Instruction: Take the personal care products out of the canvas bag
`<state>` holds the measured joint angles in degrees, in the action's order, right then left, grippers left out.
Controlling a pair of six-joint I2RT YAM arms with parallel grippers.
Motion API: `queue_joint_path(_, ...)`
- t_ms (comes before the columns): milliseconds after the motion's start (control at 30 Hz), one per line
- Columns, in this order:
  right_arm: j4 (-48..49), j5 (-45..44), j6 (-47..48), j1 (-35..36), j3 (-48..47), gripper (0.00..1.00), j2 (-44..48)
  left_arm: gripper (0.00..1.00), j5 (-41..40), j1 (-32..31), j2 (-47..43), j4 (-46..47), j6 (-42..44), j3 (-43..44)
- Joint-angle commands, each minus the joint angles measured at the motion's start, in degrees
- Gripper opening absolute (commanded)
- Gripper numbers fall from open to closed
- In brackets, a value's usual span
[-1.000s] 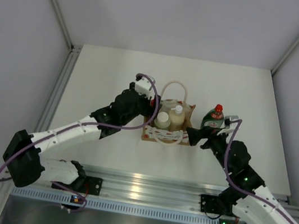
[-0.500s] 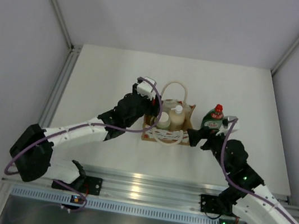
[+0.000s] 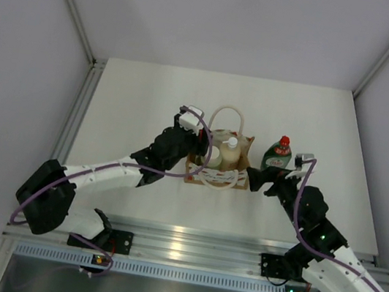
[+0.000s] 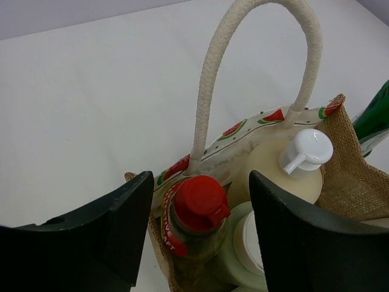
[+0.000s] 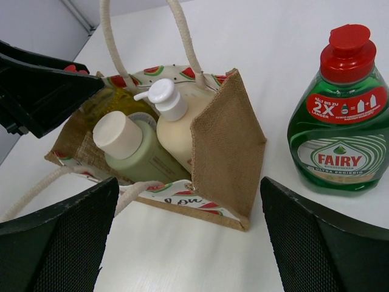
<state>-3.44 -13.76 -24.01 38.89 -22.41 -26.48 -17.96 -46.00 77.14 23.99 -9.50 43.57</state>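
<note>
The canvas bag (image 3: 220,174) stands mid-table with its back rope handle up and its front one hanging down; it also shows in the left wrist view (image 4: 347,182) and the right wrist view (image 5: 228,143). Inside it stand the yellow bottle with a red cap (image 4: 199,204), the cream bottle with a white pump cap (image 4: 307,153) (image 5: 177,131) and the pale grey-green cylinder (image 4: 240,240) (image 5: 143,159). The dark green bottle with a red cap (image 3: 278,155) (image 5: 340,143) stands on the table to the right of the bag. My left gripper (image 3: 199,147) (image 4: 200,185) is open, its jaws on either side of the yellow bottle's cap. My right gripper (image 3: 258,177) (image 5: 188,188) is open and empty by the bag's right near corner.
The white table (image 3: 149,102) is bounded by grey walls at the back and on both sides. A metal rail (image 3: 194,239) runs along the near edge by the arm bases.
My left gripper has moved slightly lower over the bag's left end, around the red cap. The right gripper has shifted only slightly. The bag and the bottles have not moved.
</note>
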Motion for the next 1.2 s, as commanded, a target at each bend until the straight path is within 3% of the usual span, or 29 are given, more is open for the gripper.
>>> queue_joint_path(0,-1.39,-0.92,1.16,0.75,0.35,0.95,0.46,0.68,-1.2,-0.41,-0.24,6.42,0.18,-1.12)
queue_joint_path(200,-1.39,-0.83,1.33,0.83,0.27,0.95,0.2,0.63,-1.73,-0.58,0.64,7.13,0.97,-1.38)
queue_joint_path(633,-1.39,-0.66,1.6,0.74,0.35,0.95,0.11,0.62,-2.26,-1.37,1.61,8.44,1.41,-2.53)
queue_joint_path(800,-1.39,-0.66,1.6,0.83,0.44,0.95,0.29,0.54,-2.7,-1.73,1.87,8.97,1.94,-2.7)
queue_joint_path(867,-1.39,-0.66,1.69,0.74,0.44,0.95,0.29,0.48,-2.52,-1.81,1.69,8.97,2.03,-2.61)
queue_joint_path(900,-1.48,-0.66,1.69,0.74,0.44,0.95,0.2,0.38,-2.7,-1.9,1.52,8.88,2.03,-2.53)
queue_joint_path(967,-1.39,-0.57,1.69,0.83,0.53,0.95,0.29,0.3,-2.7,-2.08,1.08,8.71,2.03,-2.44)
queue_joint_path(1133,-1.3,-0.66,1.86,0.74,0.35,0.95,0.03,0.0,-4.45,-2.87,-1.2,8.36,2.11,-1.74)
queue_joint_path(1167,-1.3,-0.66,1.86,0.74,0.35,0.95,0.02,0.0,-4.8,-2.87,-1.38,8.01,2.2,-1.47)
